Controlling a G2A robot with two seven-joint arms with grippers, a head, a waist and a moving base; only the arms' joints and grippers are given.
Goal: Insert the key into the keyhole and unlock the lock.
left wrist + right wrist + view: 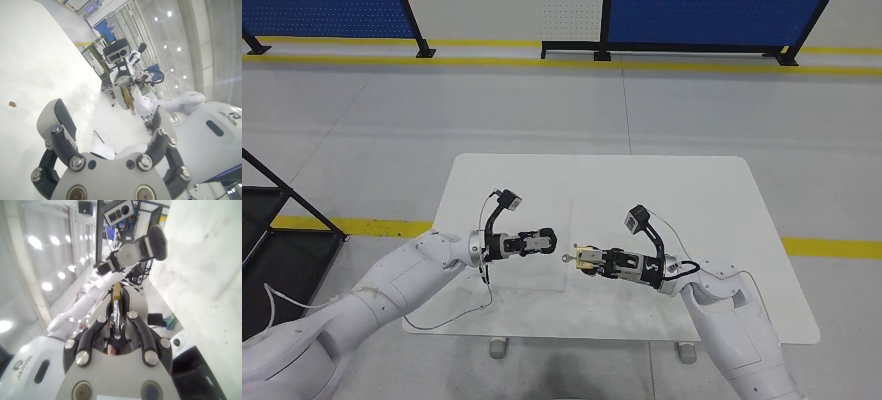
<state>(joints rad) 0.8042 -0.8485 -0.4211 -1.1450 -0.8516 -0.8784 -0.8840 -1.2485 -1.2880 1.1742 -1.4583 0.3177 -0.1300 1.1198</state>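
Out over the middle of the white surface [722, 200] the two arms face each other, held a little above it. The right gripper [592, 260] has its jaws clamped on the lock [588, 257], a small padlock with a flat brass-coloured body. In the right wrist view the brass body [117, 291] points away from the wrist, and the shiny chrome shackle [117, 315] runs back between the fingers toward the palm. I cannot tell whether the shackle is sprung or latched. A small silvery key [569, 258] sticks out of the lock's far end, toward the other arm. From the left wrist view it shows as a pale stub [133, 111] below the brass. The left gripper [111, 117] hangs just beside it with its jaws spread wide and nothing between them, not touching the key. A tiny brown speck [12, 104] lies on the surface.
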